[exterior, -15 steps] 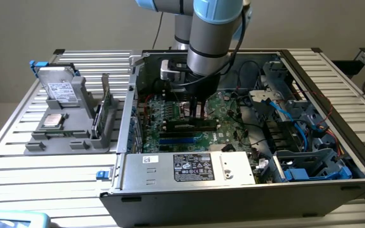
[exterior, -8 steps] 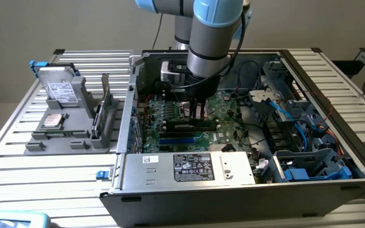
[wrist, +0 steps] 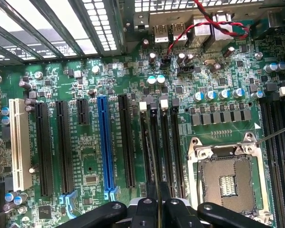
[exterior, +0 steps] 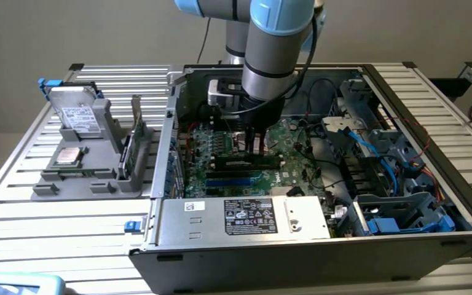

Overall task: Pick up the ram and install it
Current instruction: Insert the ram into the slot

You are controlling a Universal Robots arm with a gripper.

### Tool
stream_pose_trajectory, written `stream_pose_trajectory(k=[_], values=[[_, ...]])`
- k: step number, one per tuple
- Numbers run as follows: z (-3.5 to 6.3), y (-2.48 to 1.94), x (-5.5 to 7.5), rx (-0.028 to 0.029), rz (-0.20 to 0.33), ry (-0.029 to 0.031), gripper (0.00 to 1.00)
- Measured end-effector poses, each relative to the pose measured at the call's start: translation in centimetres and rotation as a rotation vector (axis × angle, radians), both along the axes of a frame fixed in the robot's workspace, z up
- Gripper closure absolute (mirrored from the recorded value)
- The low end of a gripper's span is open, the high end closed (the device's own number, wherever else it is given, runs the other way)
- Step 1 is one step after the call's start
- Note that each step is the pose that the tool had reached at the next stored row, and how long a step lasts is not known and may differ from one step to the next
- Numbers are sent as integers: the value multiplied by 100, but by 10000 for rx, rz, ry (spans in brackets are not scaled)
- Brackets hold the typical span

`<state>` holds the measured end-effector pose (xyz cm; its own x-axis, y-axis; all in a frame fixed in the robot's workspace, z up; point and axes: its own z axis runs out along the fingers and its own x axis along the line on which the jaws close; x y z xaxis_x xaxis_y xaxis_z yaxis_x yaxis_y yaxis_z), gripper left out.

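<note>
My gripper (exterior: 255, 153) reaches straight down into the open computer case (exterior: 432, 141), with its fingers at motherboard (exterior: 294, 138) level. It is shut on the ram (exterior: 240, 163), a long narrow green stick that lies level along the dark memory slots. In the wrist view the ram (wrist: 151, 161) appears edge-on as a thin strip running away from my black fingers (wrist: 144, 211), in line with the slot with the white latch (wrist: 143, 105). I cannot tell whether the stick is seated or just above the slot. The open processor socket (wrist: 225, 178) lies right beside those slots.
Outside the case, at the exterior view's left, a grey holder (exterior: 76, 181) carries a drive (exterior: 76, 114), a silver processor chip (exterior: 68, 155) and an upright green card (exterior: 135, 123). A power supply (exterior: 248, 215), blue cables (exterior: 388, 166) and drive cages crowd the case. A blue slot (wrist: 104, 142) and a red-black wire (wrist: 204, 23) are near.
</note>
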<state>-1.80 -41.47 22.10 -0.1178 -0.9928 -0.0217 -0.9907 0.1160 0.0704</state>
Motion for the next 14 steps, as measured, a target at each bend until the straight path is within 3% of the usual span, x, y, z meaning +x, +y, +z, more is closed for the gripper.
stream_pose_trajectory(k=[3,7,10,14], values=[[13,0,0,-48,1,2,87],[18,0,-1,-54,0,2,85],[19,0,-1,-58,0,2,72],[33,-1,0,-71,1,3,72]])
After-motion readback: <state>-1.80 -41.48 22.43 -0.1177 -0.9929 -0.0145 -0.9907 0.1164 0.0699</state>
